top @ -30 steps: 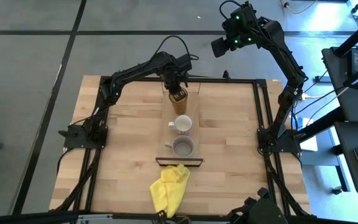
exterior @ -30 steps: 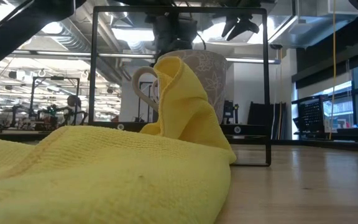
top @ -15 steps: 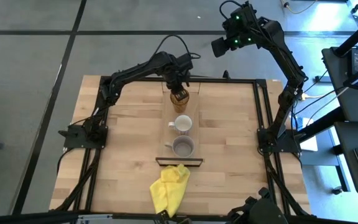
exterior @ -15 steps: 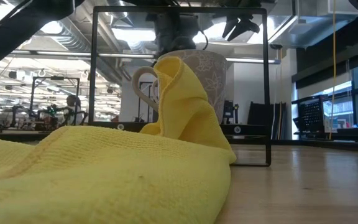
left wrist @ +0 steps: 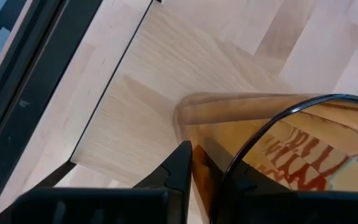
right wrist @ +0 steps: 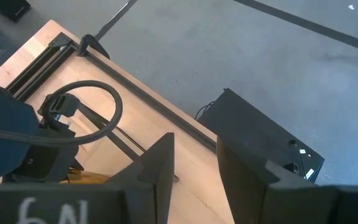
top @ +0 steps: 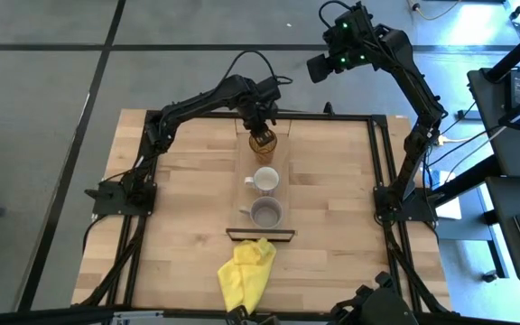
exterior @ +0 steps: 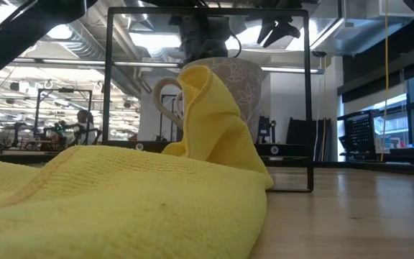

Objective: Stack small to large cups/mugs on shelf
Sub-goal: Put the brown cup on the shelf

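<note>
In the high view the amber tumbler [top: 263,144] sits at the far end of the pale shelf plank [top: 283,194], under my left gripper [top: 258,126], which is shut on it. The white mug [top: 265,181] and the grey mug [top: 266,214] stand on their bases on the plank nearer me, with the dark lip [top: 260,235] at the near end. The low view shows the grey mug [exterior: 246,79] behind the yellow cloth. My right gripper [top: 319,68] hangs open, high beyond the table's far right corner. My left gripper holds the tumbler by its rim wall [left wrist: 201,152], one finger [left wrist: 180,168] outside and the other inside the cup. The fingers come from above, pointing down. The tumbler stands nearly upright over the plank's far end [left wrist: 135,124]; whether its base touches the plank I cannot tell.
A yellow cloth [top: 246,275] lies crumpled at the table's near edge just past the lip and fills the low view's foreground [exterior: 121,201]. Black frame rails [top: 377,162] run along the table's sides and far edge. Bare tabletop lies left and right of the plank.
The left gripper has moved the tumbler only slightly at the plank's far end. The gripper stays shut on the rim. The mugs, the cloth and the right arm have kept still.
</note>
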You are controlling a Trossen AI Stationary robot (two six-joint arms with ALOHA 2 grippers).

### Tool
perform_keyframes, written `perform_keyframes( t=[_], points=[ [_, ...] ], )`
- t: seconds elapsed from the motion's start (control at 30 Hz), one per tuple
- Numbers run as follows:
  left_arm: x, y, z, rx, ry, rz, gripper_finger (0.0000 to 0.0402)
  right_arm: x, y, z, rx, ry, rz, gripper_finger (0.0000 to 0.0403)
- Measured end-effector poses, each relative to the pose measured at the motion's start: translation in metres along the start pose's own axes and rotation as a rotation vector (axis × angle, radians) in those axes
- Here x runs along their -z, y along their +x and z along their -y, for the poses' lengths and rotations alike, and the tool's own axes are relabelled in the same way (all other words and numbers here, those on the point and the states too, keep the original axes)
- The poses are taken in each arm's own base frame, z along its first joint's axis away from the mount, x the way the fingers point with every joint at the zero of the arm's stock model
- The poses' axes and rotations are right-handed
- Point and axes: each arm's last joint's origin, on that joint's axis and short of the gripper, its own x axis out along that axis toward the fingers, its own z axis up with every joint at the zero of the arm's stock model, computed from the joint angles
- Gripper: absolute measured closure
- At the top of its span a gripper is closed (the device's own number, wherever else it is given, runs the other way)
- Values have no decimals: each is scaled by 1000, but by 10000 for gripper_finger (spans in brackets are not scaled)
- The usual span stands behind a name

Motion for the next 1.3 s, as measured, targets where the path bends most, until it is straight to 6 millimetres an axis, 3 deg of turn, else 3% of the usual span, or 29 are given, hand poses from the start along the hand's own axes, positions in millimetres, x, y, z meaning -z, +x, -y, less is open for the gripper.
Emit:
perform_keyframes(
  t=[0.7, 1.07, 1.3],
  points=[
    [-1, -3, 5, 3, 19, 22, 326, -1, 0, 0, -1, -3, 7, 280],
    [2, -45, 3, -48, 34, 104, 326, -1, 0, 0, -1, -2, 7, 280],
    [14, -44, 1, -143, -18, -16, 330, -1, 0, 0, -1, -2, 7, 280]
  ],
)
